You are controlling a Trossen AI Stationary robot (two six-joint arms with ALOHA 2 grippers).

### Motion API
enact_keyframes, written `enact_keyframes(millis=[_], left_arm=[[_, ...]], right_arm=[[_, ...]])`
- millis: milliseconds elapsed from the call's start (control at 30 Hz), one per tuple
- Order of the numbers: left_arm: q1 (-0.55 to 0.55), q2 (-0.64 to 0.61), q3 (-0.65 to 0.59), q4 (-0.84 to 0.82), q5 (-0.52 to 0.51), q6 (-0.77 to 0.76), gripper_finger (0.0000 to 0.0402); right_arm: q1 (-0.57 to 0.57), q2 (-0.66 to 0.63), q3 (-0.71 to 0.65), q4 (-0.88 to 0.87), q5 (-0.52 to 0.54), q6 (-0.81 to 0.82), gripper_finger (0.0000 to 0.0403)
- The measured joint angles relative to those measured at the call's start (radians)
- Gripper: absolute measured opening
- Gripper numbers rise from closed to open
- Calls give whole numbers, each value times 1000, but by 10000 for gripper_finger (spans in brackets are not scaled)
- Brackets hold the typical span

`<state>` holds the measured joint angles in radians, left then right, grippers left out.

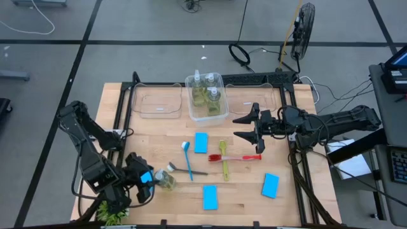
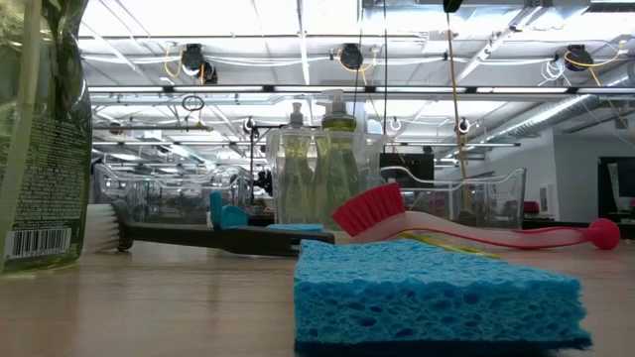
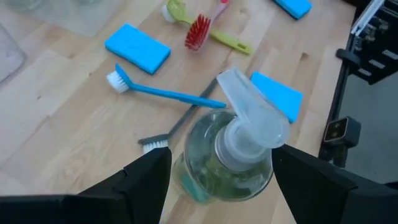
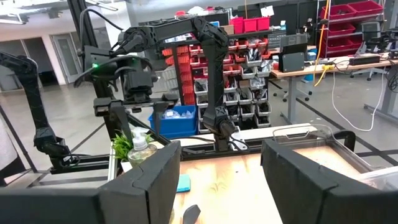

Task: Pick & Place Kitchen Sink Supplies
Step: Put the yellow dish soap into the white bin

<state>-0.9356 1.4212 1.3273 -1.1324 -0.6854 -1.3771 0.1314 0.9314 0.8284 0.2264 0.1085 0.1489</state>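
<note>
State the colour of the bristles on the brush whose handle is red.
Red, matching its handle; the red brush shows best in the low view, lying behind the blue sponge.

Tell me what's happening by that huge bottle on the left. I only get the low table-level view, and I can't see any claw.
Observer: From above, the left claw sits open just short of that bottle. It does not grip it yet.
Operator: I see one blue sponge. Any more?
Observer: Four lie loose on the table: one mid-table, one at the near edge, one off to the right, one under the left claw.
Operator: And the other arm?
Observer: The right claw hangs open and empty beside the bin holding bottles.
</note>
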Motion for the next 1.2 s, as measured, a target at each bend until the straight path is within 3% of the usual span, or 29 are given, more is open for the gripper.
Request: enact_keyframes(millis=[500,1200], left_arm=[[79,18,-2,39,81,116,273],[87,71,-15,39,-20,73,273]], right_arm=[[0,0,0,0,0,0,210],[0,0,0,0,-3,-4,210]])
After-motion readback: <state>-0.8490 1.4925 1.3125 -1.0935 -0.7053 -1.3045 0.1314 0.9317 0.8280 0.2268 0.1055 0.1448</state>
